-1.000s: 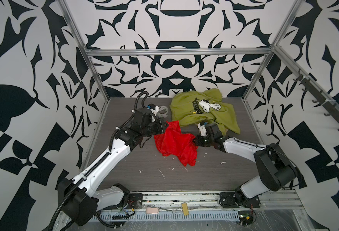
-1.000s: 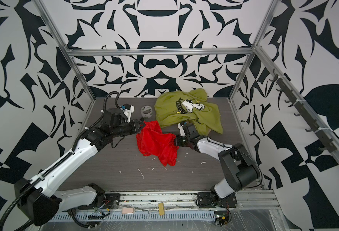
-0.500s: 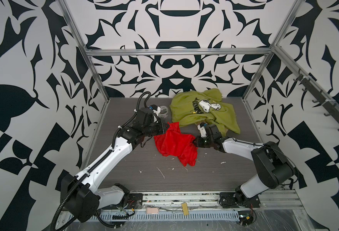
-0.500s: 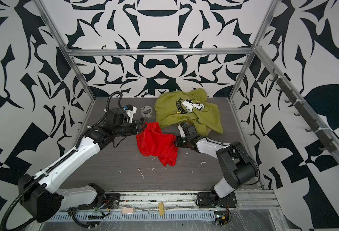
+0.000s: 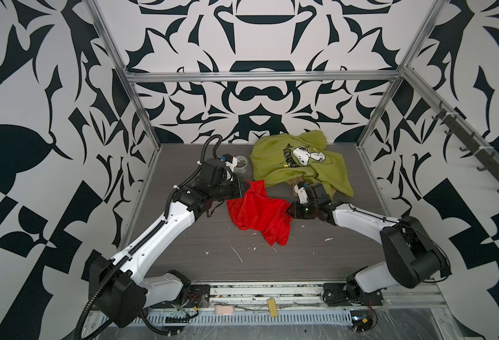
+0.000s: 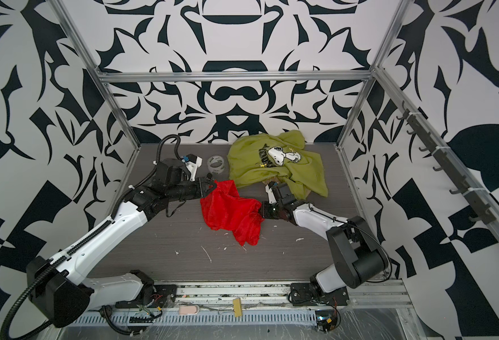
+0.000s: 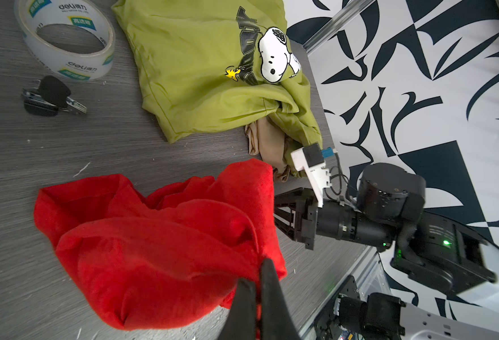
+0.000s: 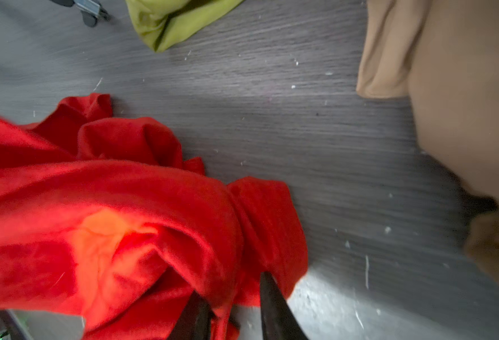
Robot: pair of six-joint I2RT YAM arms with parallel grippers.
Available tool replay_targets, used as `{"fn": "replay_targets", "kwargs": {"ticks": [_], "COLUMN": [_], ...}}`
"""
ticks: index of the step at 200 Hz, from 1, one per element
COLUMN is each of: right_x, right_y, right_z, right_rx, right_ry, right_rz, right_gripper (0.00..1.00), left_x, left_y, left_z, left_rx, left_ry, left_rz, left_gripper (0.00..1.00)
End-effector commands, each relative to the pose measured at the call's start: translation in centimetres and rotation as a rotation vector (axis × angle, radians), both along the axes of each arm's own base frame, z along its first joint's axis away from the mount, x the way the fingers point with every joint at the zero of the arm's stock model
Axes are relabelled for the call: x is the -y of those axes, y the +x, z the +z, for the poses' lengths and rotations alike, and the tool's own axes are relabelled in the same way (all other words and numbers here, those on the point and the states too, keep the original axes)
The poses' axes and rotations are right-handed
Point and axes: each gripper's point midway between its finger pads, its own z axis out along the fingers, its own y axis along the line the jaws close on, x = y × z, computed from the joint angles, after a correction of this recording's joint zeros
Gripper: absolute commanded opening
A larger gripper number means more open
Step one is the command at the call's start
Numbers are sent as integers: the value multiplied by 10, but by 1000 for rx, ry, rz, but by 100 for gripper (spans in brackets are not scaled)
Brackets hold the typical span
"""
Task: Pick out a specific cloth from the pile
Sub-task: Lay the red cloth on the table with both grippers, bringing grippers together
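The red cloth sits crumpled on the table just beside the pile, the left gripper is clamped on its corner and the right gripper has jaws apart around a fold, so I'd slide the right one clear first, then lift slowly with the left.

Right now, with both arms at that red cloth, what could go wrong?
The left gripper pinches only an edge of the red cloth; thin fabric might slip out when pulled. A fold lies between the parted jaws of the right gripper, so it could snag there. The right arm sits close to the tan cloth and may drag it along.
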Motion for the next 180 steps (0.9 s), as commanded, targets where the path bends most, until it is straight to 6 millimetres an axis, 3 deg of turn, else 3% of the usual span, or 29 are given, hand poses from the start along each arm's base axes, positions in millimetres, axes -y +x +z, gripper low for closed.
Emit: {"fn": "replay_targets", "kwargs": {"ticks": [1,50,102,180], "right_x": [3,0,-10,4], "right_y": [-1,-5,1,0], "right_z": [28,56,78,100], "right_rx": [32,63,95,164], "right_ry": [-15,38,90,34], "right_rz": [16,17,40,24], "right_gripper": [33,35,35,36], "left_x": [0,3,13,59], "left_y": [-2,-5,-22,-56], "left_z": [21,27,41,61], "left_rx": [58,70,70,134], "left_ry": [-27,-37,-55,-71], "left_rz": [-24,-55,-159,-369], "left_gripper": [0,0,0,0]}}
